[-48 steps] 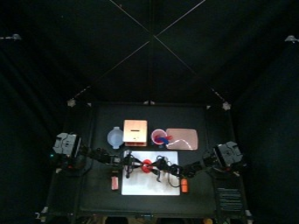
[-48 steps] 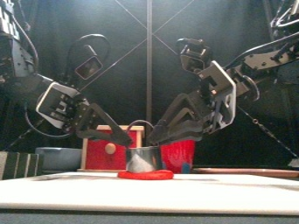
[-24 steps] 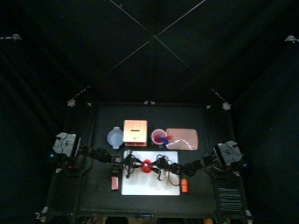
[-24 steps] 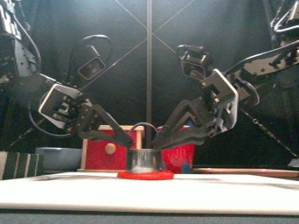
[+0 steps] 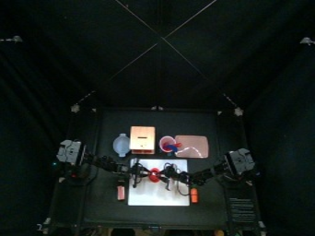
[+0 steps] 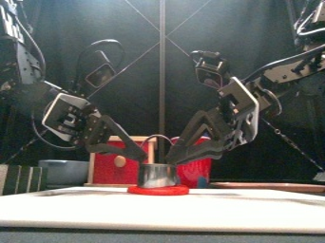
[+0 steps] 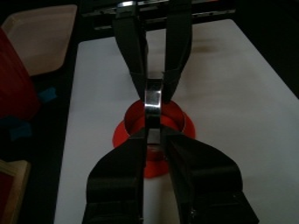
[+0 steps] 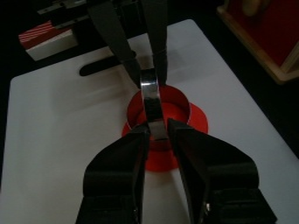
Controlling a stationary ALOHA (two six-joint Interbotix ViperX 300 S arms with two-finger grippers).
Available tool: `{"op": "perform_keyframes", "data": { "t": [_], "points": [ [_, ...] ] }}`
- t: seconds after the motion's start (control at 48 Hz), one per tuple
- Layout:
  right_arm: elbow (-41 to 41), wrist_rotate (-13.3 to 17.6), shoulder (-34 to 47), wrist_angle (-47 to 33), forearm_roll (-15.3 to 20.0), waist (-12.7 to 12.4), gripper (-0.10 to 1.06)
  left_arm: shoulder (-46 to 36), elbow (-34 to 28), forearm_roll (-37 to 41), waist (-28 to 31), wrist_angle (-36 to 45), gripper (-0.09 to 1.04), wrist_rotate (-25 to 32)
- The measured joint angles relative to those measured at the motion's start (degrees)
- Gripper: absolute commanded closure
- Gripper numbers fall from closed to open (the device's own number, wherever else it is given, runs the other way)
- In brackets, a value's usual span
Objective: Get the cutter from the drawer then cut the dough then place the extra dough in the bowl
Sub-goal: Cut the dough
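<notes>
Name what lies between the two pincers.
The cutter, on the dough; the left pincer and right pincer each pinch its handle. Front view shows it.

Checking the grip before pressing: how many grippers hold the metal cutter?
2. The left gripper pinches the handle of the metal cutter from the left, the right gripper from the right.

A white cutting board (image 5: 160, 196) lies lower centre on the tabletop (image 5: 185, 120). Above it sits a pink tray (image 5: 201, 146), with a red cup (image 5: 169, 143) just left.
</notes>
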Motion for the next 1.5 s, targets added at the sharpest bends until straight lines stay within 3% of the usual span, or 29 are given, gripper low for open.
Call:
{"op": "perform_keyframes", "data": {
  "t": [1.5],
  "points": [
    [-0.62,0.44,3.08,3.87,1.14,-0.7,0.31,3.43,-1.23,-1.49,-1.23,2.46,0.37,0.0]
  ]
}}
